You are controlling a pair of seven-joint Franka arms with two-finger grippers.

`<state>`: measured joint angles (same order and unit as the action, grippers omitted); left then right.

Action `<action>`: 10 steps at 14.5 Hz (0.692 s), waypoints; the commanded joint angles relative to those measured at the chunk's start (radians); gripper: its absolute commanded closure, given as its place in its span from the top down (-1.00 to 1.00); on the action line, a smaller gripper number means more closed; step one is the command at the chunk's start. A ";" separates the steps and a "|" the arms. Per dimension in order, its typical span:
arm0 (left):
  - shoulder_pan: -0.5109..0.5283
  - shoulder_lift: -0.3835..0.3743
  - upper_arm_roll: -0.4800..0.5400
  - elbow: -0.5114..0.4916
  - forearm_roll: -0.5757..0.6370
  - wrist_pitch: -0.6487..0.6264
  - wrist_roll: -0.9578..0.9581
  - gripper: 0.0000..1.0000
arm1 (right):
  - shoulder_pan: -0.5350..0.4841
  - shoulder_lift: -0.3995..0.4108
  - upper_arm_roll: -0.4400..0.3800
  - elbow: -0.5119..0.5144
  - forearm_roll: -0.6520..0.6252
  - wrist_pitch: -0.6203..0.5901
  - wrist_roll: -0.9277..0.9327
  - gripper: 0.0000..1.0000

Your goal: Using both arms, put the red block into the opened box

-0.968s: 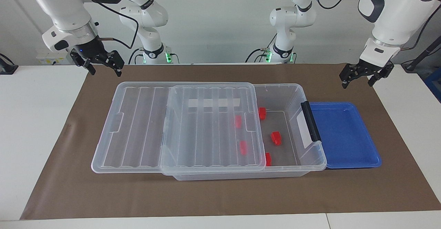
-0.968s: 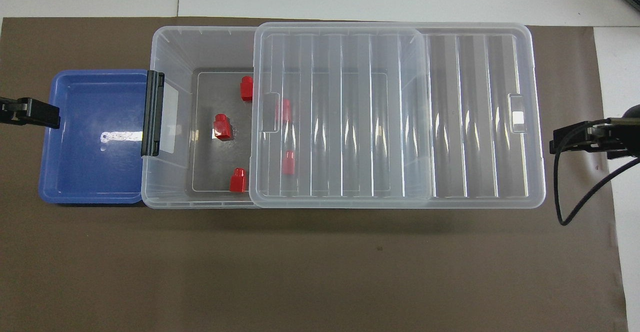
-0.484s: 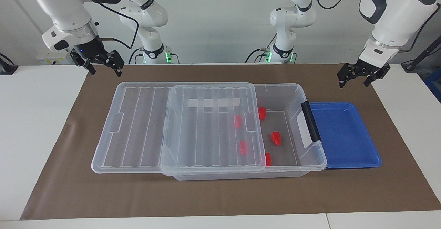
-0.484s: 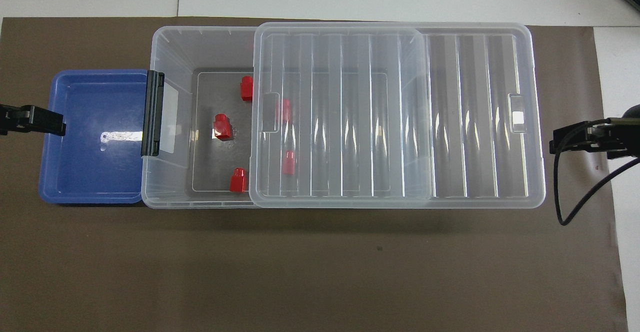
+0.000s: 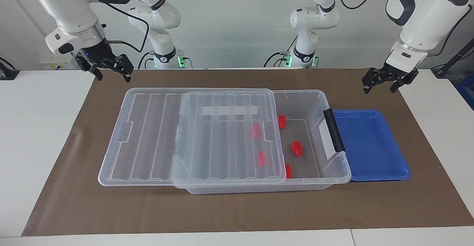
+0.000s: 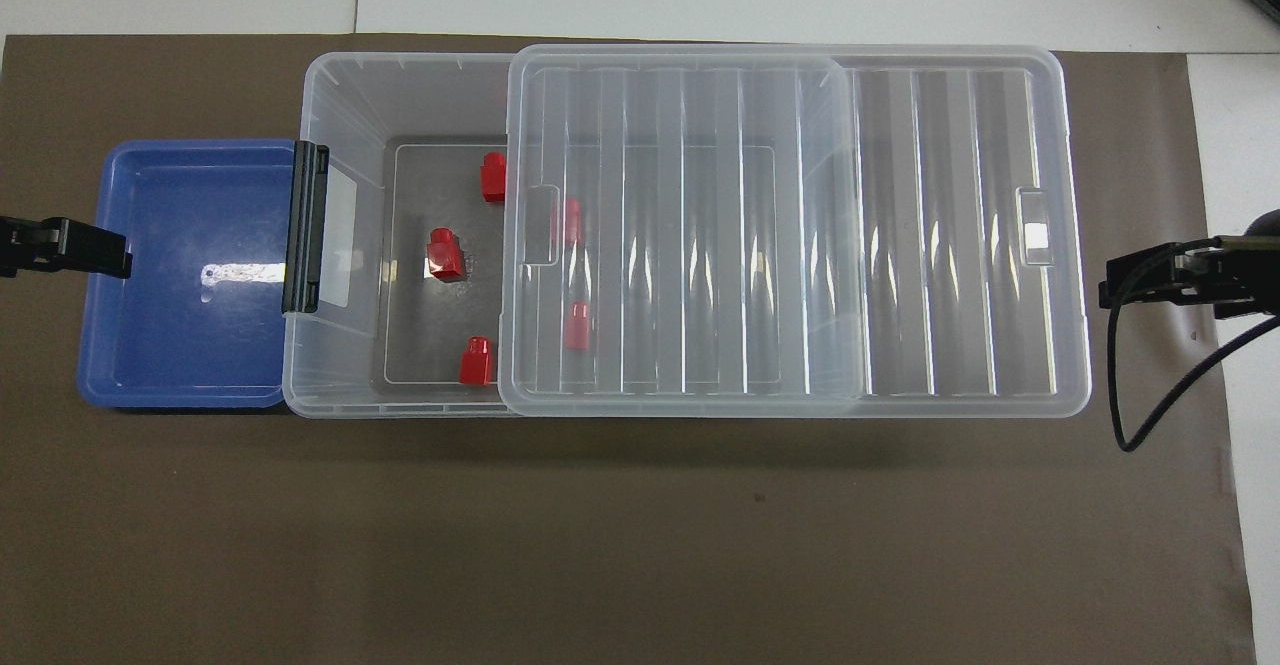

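The opened box (image 5: pixel 318 101) (image 6: pixel 340 95) is a clear bin in the middle of the brown mat. Its ribbed lid (image 5: pixel 222 138) (image 6: pixel 900 245) is slid toward the right arm's end, so the end by the black clip is uncovered. Several red blocks lie on the box floor. Three red blocks sit in the uncovered part, and two show through the lid. My left gripper (image 5: pixel 379 88) (image 6: pixel 95 248) hangs open and holds nothing, over the mat by the blue tray. The right gripper (image 5: pixel 114 76) (image 6: pixel 1120 287) hangs open, also holding nothing, off the lid's end.
A shallow blue tray (image 5: pixel 370 142) (image 6: pixel 190 275) lies against the box's clip end, toward the left arm's end. The brown mat (image 5: pixel 237 209) covers most of the white table. A black cable (image 6: pixel 1150 385) loops down from the right arm's wrist.
My left gripper has drifted slightly, edging over the blue tray's rim. The right arm, box, lid and blocks have not moved.
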<state>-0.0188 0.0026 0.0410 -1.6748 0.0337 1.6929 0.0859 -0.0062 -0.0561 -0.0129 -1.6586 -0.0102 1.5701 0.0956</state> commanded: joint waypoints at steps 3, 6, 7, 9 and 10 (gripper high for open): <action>0.014 -0.033 -0.007 -0.039 -0.018 0.024 0.017 1.00 | -0.011 -0.007 0.002 -0.003 0.018 -0.005 -0.022 1.00; 0.016 -0.032 -0.007 -0.020 -0.018 0.007 0.017 1.00 | -0.009 -0.007 0.002 -0.003 0.018 -0.005 -0.023 1.00; 0.014 -0.033 -0.007 -0.019 -0.018 0.002 0.017 1.00 | -0.009 -0.008 0.002 -0.003 0.018 -0.005 -0.023 1.00; 0.014 -0.032 -0.007 0.013 -0.018 -0.036 0.015 1.00 | -0.009 -0.007 0.002 -0.003 0.018 -0.005 -0.023 1.00; 0.014 -0.030 -0.007 0.029 -0.017 -0.054 0.014 1.00 | -0.009 -0.007 0.002 -0.003 0.018 -0.005 -0.023 1.00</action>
<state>-0.0187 -0.0130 0.0409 -1.6680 0.0333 1.6815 0.0859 -0.0062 -0.0561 -0.0129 -1.6586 -0.0102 1.5701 0.0956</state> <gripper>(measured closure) 0.000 0.000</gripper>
